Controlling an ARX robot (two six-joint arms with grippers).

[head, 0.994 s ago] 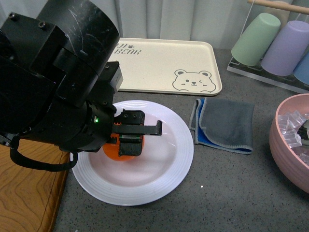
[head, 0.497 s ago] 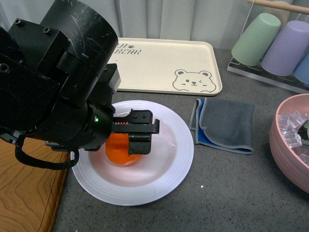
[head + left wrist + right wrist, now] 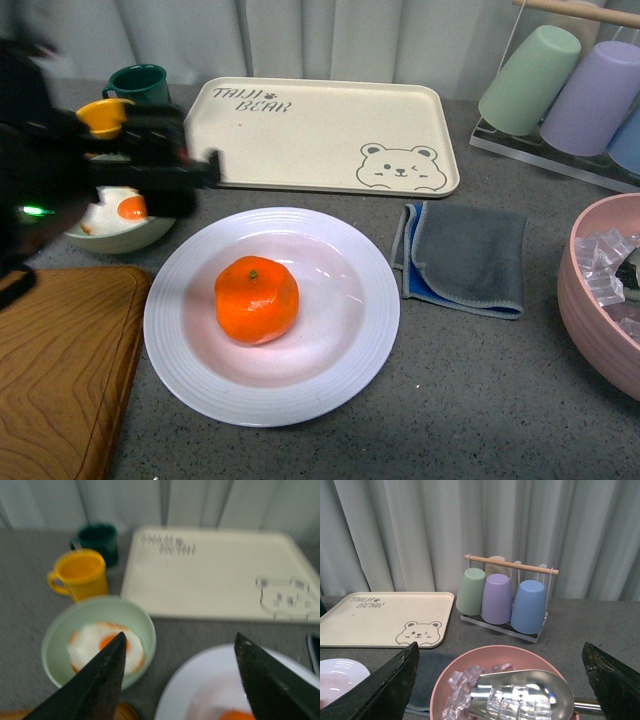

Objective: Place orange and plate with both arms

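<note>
The orange [image 3: 256,299] lies free in the middle of the white plate [image 3: 340,355] on the grey table, green stem spot up. My left gripper [image 3: 195,170] is a blurred dark shape at the far left, above the pale green bowl and clear of the plate, open and empty. In the left wrist view its jaws [image 3: 180,680] stand wide apart over the plate's rim [image 3: 200,675], and a sliver of the orange [image 3: 235,715] shows at the edge. My right gripper [image 3: 500,690] is open and empty above the pink bowl; it does not show in the front view.
A pale green bowl with a fried egg [image 3: 118,212], a yellow cup [image 3: 80,575] and a dark green mug [image 3: 140,82] stand at the left. The cream bear tray [image 3: 330,135] is behind the plate. A grey cloth [image 3: 465,258], pink ice bowl [image 3: 605,290] with scoop [image 3: 520,692] and cup rack [image 3: 570,90] are right. A wooden board [image 3: 55,370] is front left.
My left gripper has let go of the orange and pulled back fast to the left, off the plate. The orange now lies uncovered on the plate.
</note>
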